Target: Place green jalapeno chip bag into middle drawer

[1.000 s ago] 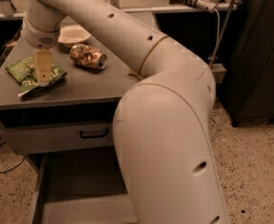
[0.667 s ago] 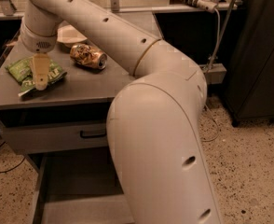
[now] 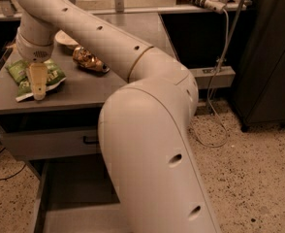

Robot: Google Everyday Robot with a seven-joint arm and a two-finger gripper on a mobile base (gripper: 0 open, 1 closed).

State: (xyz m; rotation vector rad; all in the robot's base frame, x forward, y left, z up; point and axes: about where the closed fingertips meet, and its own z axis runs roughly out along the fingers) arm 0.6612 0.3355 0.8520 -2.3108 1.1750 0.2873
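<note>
A flat grey metal table top (image 3: 108, 89) stands on a speckled stone floor (image 3: 249, 178). A tall dark cabinet (image 3: 273, 57) is at 3 o'clock.

The small crumpled green jalapeno chip bag (image 3: 55, 74) lies on the table's 9 o'clock end. The cream gripper (image 3: 38, 89) points down right over it. It is not clear how wide the gripper is spread, or whether it grips the bag.

A shiny brown and gold can (image 3: 89, 61) lies at 2 o'clock from the bag, with a pale bowl (image 3: 65, 39) behind it.

At 6 o'clock, below a grey drawer front with a black handle (image 3: 90, 140), the wide grey middle drawer (image 3: 79, 183) is pulled out. The big cream robot arm (image 3: 157, 140) hides its right part.
</note>
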